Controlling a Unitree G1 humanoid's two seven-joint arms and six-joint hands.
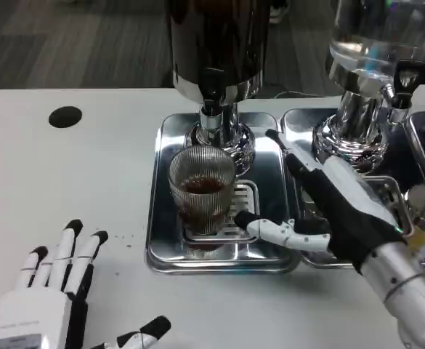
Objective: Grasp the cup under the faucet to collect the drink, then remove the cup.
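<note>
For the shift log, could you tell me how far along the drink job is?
Done: the ribbed clear glass cup under the dark dispenser's faucet holds brown drink. In hand: the right hand is open beside it, not gripping. Left: grasping and removing it from the steel tray. The left hand rests open.

A white desk [67,189] with a round black hole [65,116] fills the foreground; behind it lies dim grey floor [67,43].

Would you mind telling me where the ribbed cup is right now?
In the head view, the ribbed cup stands mid-frame on the steel drip tray, directly below the dark dispenser's faucet, with the right robot hand just beside it.
</note>
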